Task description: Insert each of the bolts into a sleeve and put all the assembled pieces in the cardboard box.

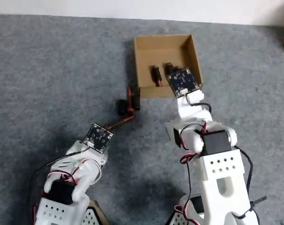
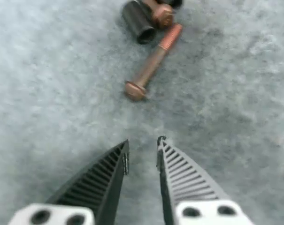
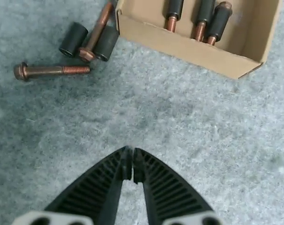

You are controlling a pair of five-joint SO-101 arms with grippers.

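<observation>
1. Left gripper [image 2: 142, 152]: jaws a little apart, empty, above the carpet [image 2: 62, 93], near a loose bolt [image 2: 151, 63].
2. Right gripper [image 3: 132, 165]: jaws together, holding nothing, over carpet in front of the box [image 3: 179, 47].
3. A second bolt [image 3: 95, 33] lies between two sleeves [image 3: 72, 40], seemingly touching both, just beside the box.
4. Three assembled pieces [image 3: 200, 18] lie side by side in the box, threaded ends toward its near wall.

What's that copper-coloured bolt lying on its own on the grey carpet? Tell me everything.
The bolt looks like copper-toned metal: a flanged head, a smooth shank, a threaded end. It lies flat on the carpet, no sleeve on it, outside the cardboard box. Its threaded tip ends beside another bolt's head. Nothing holds it.
</observation>
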